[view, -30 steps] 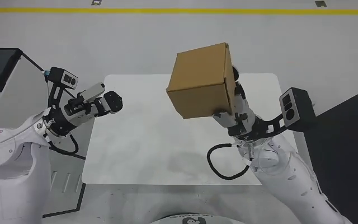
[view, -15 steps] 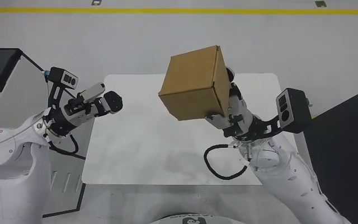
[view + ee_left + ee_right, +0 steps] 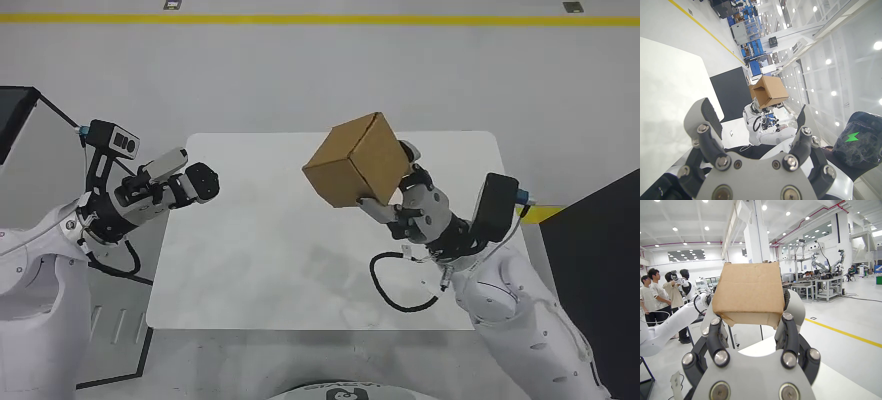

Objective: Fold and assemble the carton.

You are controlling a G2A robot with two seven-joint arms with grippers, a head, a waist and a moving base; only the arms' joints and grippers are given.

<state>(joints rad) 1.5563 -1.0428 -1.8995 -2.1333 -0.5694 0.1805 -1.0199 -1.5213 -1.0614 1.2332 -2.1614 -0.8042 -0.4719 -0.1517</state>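
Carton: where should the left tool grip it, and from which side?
Probably a wall at its open end, coming from the left. The right tool holds the carton aloft by the opposite side, and the opening faces mostly down toward the table.

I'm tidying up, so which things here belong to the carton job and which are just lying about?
Job: carton, held in the right gripper; left gripper, open and empty; table.
Lying about: black screen near the left arm; dark panel beside the table; yellow floor line.
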